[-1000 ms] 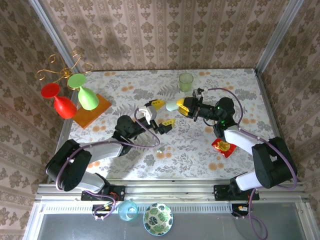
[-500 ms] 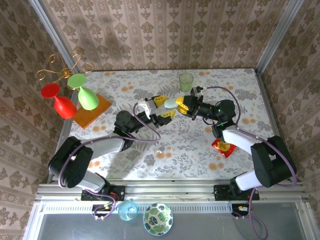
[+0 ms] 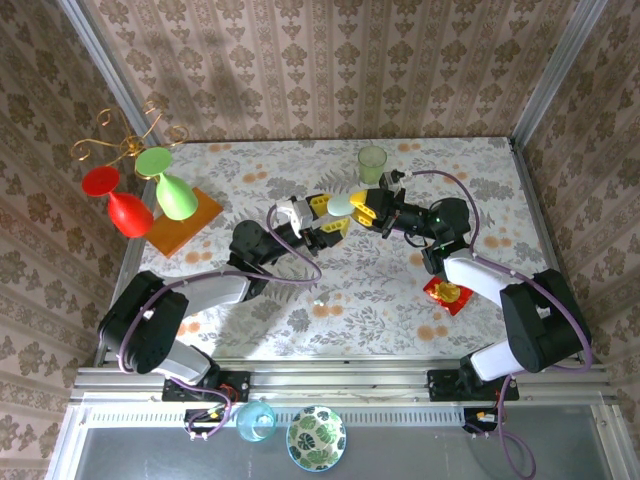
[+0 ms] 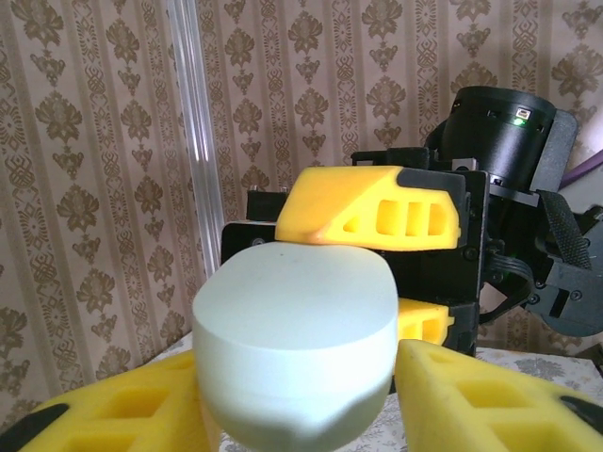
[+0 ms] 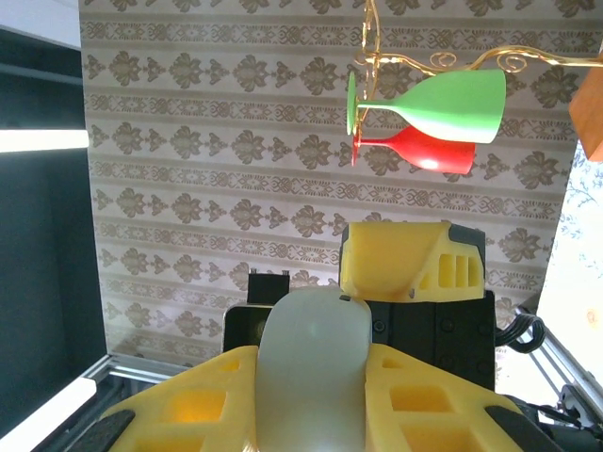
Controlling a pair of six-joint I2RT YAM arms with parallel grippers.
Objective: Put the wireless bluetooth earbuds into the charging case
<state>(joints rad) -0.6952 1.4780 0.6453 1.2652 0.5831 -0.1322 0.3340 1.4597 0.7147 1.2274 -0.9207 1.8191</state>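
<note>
A pale green pebble-shaped charging case (image 3: 342,206) hangs in the air above the middle of the table. My right gripper (image 3: 358,208) is shut on it, its yellow fingers (image 5: 433,405) pressed to both sides of the case (image 5: 311,367). My left gripper (image 3: 327,216) faces it from the left, open, with its fingers (image 4: 471,395) flanking the near end of the case (image 4: 292,330). The case's lid is closed. A tiny white earbud (image 3: 318,298) lies on the tablecloth below the left arm. Any other earbuds are out of view.
A green cup (image 3: 372,163) stands at the back. A red packet with something yellow (image 3: 445,293) lies under the right arm. Red and green wine glasses (image 3: 150,195) hang from a gold stand over an orange block (image 3: 185,222) at the left.
My left gripper has risen until its open fingers stand around the case. The right gripper has lifted the case slightly.
</note>
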